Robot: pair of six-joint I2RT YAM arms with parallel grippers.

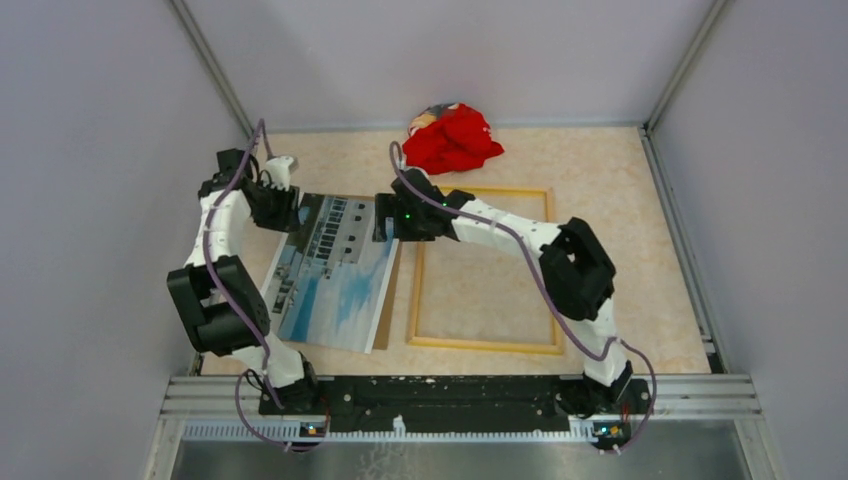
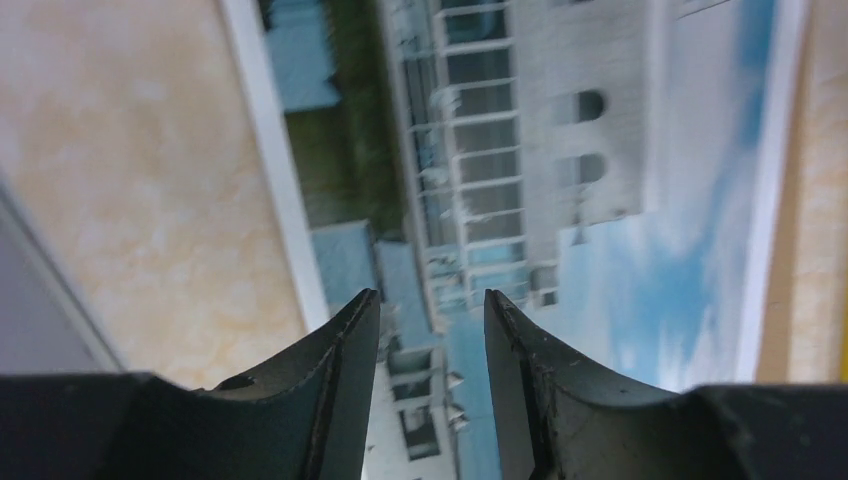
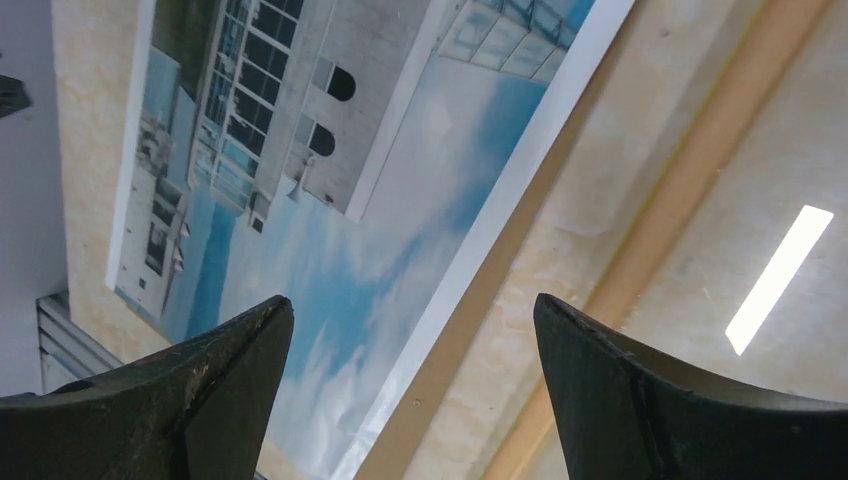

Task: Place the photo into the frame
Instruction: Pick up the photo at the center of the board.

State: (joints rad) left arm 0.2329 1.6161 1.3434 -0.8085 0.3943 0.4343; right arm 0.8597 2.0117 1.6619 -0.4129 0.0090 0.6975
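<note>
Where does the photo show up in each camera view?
Top external: the photo lies left of centre, beside the frame.
Left wrist: the photo fills most of the view.
Right wrist: the photo covers the upper left.
Shared landmark: its two arched windows, in both wrist views.

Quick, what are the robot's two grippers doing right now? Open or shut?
Left gripper: open, over the photo, holding nothing.
Right gripper: wide open, holding nothing.
</note>
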